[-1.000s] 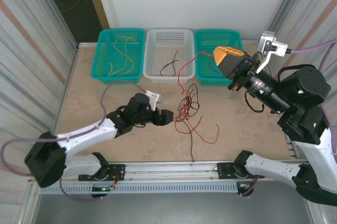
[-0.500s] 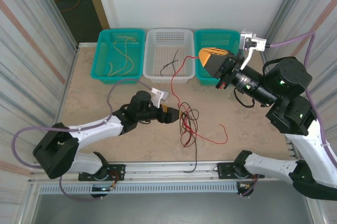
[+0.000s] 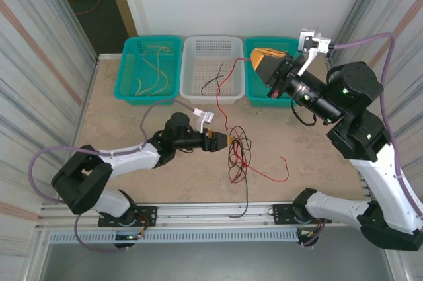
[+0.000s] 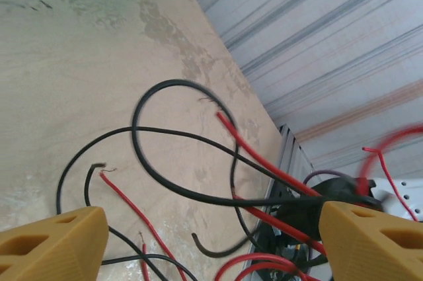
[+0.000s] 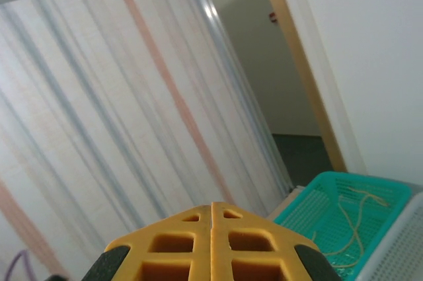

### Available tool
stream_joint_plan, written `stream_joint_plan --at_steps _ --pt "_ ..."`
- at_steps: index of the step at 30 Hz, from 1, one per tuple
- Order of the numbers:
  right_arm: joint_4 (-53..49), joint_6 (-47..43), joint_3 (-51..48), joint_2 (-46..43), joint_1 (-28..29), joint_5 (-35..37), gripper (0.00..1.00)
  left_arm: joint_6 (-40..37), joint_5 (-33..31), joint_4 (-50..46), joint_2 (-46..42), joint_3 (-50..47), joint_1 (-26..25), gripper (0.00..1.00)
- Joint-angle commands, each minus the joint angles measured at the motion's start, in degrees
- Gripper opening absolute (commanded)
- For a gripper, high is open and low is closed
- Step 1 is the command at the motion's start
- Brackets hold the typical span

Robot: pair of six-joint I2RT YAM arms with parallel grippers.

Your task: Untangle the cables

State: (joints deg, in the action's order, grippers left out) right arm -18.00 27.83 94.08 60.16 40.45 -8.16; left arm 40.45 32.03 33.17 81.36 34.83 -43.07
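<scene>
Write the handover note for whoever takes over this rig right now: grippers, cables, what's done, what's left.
Left gripper: open, fingers low at the left edge of the tangle of thin red and black cables on the table, nothing gripped.
Right gripper: shut, raised over the right teal plastic basket; a thin red cable runs from its tips into the tangle, apparently held.
Done: thin yellow cables lie in the left teal plastic basket, two black cables in the white plastic basket.
Left: free the red cable, then separate the remaining tangle.
</scene>
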Motion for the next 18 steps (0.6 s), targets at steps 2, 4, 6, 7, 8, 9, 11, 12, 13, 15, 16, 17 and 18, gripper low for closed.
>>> stream_joint_plan --at_steps 2,4,6,7,8,9,11,12,13,15,16,17,18 --pt "2.49 2.40 0.43 0.65 -3.51 -4.29 0.00 3.37 0.53 3.04 -4.72 -2.61 0.72 0.90" --pt "3.64 3.13 -0.15 0.66 -4.18 -5.38 0.00 4.17 0.86 3.82 -4.86 -2.75 0.28 0.92" --pt "4.80 3.94 -0.47 0.62 -4.58 -6.21 0.00 5.39 0.75 5.18 -3.54 -2.50 0.09 0.92" --pt "5.20 4.27 -0.48 0.66 -4.78 -6.61 0.00 5.98 0.67 6.00 -2.52 -2.33 0.17 0.92" --pt "5.71 4.70 -0.47 0.72 -4.93 -7.09 0.00 6.68 0.66 6.98 -1.25 -1.99 0.22 0.92" --pt "6.13 5.09 -0.48 0.75 -5.05 -7.51 0.00 7.28 0.90 7.94 0.17 -1.43 0.25 0.92" --pt "6.78 5.63 -0.48 0.83 -5.20 -8.15 0.00 7.87 1.80 8.99 2.91 0.24 0.23 0.87" --pt "7.10 5.80 -0.47 0.83 -5.28 -8.35 0.00 7.98 2.44 9.18 4.39 1.40 0.26 0.84" --pt "7.17 5.83 -0.35 0.83 -5.27 -8.42 0.00 8.05 2.83 9.12 5.73 2.24 0.20 0.82" --pt "7.21 6.13 0.08 0.95 -5.45 -8.69 0.00 8.47 3.04 9.50 7.95 3.55 0.20 0.81" --pt "7.32 6.33 0.22 1.09 -5.47 -9.09 0.00 8.79 2.95 10.18 8.67 3.69 0.25 0.82" --pt "7.69 6.51 0.33 1.09 -5.60 -9.34 0.00 9.02 3.10 11.46 9.28 3.75 0.18 0.83" --pt "8.12 6.78 0.30 1.10 -5.63 -9.60 0.00 9.29 3.21 12.35 9.87 3.75 0.18 0.83"
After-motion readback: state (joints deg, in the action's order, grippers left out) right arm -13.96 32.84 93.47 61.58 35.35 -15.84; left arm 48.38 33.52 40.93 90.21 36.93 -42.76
